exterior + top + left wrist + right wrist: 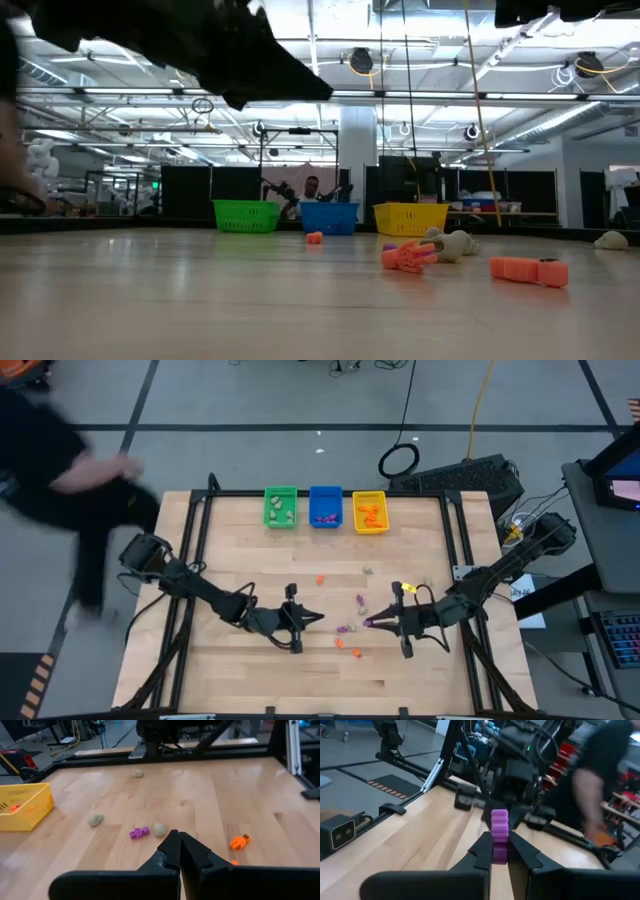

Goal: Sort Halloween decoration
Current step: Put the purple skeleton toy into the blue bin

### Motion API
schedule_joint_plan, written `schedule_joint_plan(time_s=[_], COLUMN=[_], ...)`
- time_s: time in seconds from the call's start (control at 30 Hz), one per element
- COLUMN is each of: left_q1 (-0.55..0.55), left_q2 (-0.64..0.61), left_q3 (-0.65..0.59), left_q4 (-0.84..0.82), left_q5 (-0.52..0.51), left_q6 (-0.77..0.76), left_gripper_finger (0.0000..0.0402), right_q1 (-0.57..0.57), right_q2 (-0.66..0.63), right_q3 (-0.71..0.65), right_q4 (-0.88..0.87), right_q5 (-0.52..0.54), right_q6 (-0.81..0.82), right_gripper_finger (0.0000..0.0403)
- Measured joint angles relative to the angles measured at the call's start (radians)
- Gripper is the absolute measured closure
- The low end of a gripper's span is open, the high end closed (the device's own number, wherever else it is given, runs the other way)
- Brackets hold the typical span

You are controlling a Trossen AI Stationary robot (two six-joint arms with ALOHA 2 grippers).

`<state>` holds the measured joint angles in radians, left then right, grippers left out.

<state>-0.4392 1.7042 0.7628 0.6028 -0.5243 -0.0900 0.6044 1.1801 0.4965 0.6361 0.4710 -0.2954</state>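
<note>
Overhead looks down; low camera level; both share bins (325,507).

Matt pale wooden tabletop (260,665); glossy plastic bins (325,506); ridged purple trinket (499,835).

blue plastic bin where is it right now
In the high view the blue rectangular plastic bin sits at the table's far edge, between the green bin and yellow bin.

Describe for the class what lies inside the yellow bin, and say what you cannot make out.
High view: the yellow bin holds a few orange trinkets. Left wrist view shows only one through its mesh wall; the rest of its floor is hidden there.
</note>
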Motion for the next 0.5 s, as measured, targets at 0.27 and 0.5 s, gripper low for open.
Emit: schedule_joint_plan(time_s=[0.27,0.5], left_q1=[0.024,0.034], left_q2=[0.069,0.083], left_q3=[0.0,0.004], left_q4=[0.061,0.077], left_q5=[0.092,0.194], left_q6=[0.02,-0.01], left_gripper_finger=[0.0401,0.0389], right_q1=[0.0,0.0], right_q2=[0.0,0.0], right_q3=[0.0,0.0], right_q4=[-0.052,-0.129], right_q5=[0.0,0.0], right_q6=[-0.011,-0.09], right_gripper_finger=[0.0385,0.0385])
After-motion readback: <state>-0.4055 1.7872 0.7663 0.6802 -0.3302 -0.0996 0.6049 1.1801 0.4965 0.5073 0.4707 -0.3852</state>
